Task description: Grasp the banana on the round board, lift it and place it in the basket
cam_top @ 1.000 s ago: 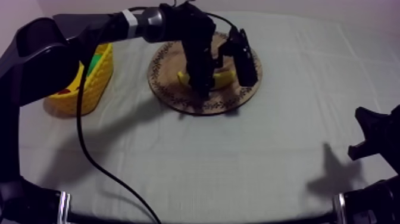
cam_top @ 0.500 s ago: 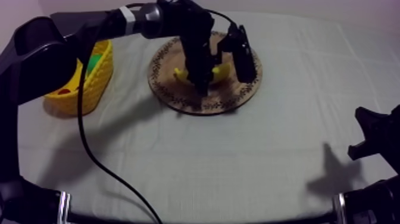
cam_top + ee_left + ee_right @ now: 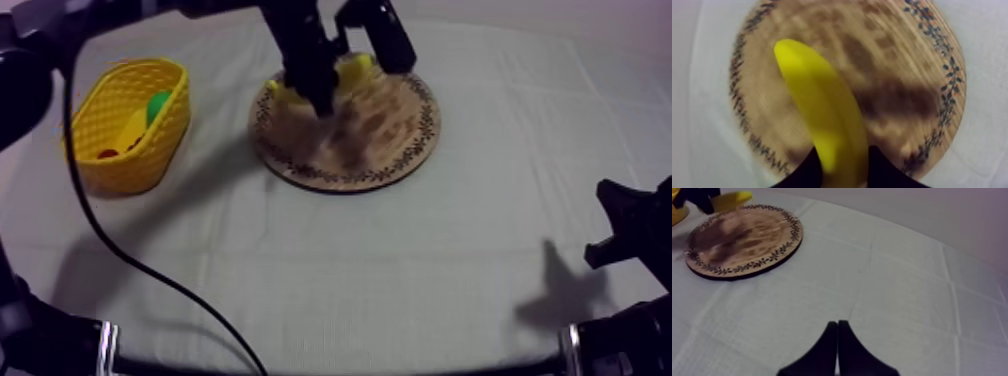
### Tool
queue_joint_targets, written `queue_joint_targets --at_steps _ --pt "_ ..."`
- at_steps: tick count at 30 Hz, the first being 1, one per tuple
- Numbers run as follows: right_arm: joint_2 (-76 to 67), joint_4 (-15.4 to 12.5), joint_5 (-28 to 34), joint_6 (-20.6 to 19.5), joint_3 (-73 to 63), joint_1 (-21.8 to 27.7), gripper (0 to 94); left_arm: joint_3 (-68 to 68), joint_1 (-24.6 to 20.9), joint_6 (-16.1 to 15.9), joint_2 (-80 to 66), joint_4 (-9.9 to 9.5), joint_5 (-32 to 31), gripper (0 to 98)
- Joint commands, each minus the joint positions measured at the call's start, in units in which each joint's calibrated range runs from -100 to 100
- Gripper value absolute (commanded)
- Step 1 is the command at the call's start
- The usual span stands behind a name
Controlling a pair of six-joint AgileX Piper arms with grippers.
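Observation:
The yellow banana (image 3: 822, 110) hangs in the air over the round wooden board (image 3: 907, 65), its middle clamped between the fingers of my left gripper (image 3: 842, 160). In the top view my left gripper (image 3: 316, 88) is above the board's (image 3: 375, 140) far left part, and the banana's ends (image 3: 358, 68) stick out on both sides of it. The yellow basket (image 3: 100, 150) stands at the table's left, apart from the board. My right gripper (image 3: 838, 338) is shut on nothing, low at the right (image 3: 622, 235).
Inside the basket lie a green fruit (image 3: 158, 105) and a small red fruit (image 3: 108, 154). From the right wrist the board (image 3: 742, 240) lies far off, with the held banana (image 3: 733, 197) above its far rim. Grey-white cloth stretches between board and right gripper.
My left gripper has lifted the banana off the board and moved it up and toward the far side. The left arm has risen. The right arm is still.

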Motion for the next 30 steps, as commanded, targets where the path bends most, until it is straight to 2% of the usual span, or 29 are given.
queue_joint_targets --at_steps 1,10,16,22,30 --pt "0.0 0.0 0.0 0.0 0.0 0.0 0.3 2.1 -0.8 0.7 -5.3 -0.15 0.0 28.4" --pt "0.0 0.0 0.0 0.0 0.0 0.0 0.3 13.5 -6.1 4.0 -22.7 -1.03 1.4 27.6" --pt "0.0 0.0 0.0 0.0 0.0 0.0 0.3 21.3 -9.9 8.2 -32.2 -1.78 7.6 26.7" --pt "0.0 0.0 0.0 0.0 0.0 0.0 0.3 25.6 -13.3 12.3 -38.1 -2.12 13.7 26.6" --pt "0.0 0.0 0.0 0.0 0.0 0.0 0.3 24.6 -16.6 16.2 -40.7 -2.57 14.1 28.5"
